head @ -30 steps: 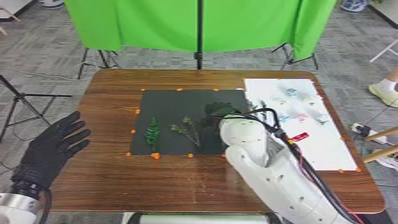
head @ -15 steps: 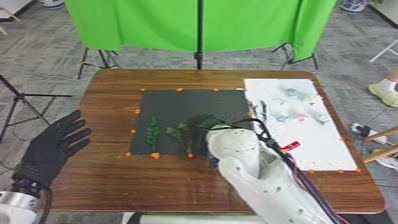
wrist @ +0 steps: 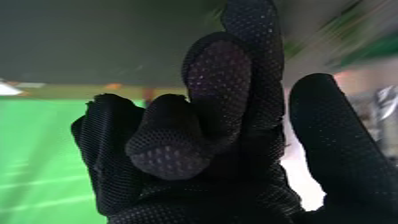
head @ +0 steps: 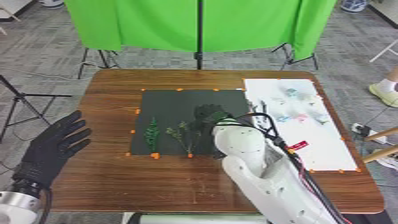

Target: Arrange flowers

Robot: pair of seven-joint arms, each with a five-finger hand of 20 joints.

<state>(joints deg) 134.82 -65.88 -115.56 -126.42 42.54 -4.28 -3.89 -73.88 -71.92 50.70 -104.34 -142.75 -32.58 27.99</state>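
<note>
In the head view, my right hand (head: 210, 113) is above the right part of the dark mat (head: 164, 105), its fingers loosely bent. A thin branching stem (head: 185, 136) lies on the mat beside it, and a fuller green leafy stem (head: 152, 134) lies farther left. Pale blue, pink and white flowers (head: 300, 117) rest on the white sheet (head: 311, 150), with darker stems near its left edge. My left hand (head: 55, 145) stays open at the table's left edge. In the right wrist view, my right hand (wrist: 218, 95) has its thumb apart and a dark leafy plant in its grasp; blurred green foliage (wrist: 345, 24) is beyond.
Orange markers (head: 179, 89) line the mat and sheet on the brown table (head: 115, 185). My right forearm crosses the table between mat and sheet. A green cloth (head: 151, 30) hangs on a stand behind the table.
My right hand went left and nearer over the mat, then drew back slightly away. The thin branching stem now lies nearer the mat's front edge. The left hand kept still.
</note>
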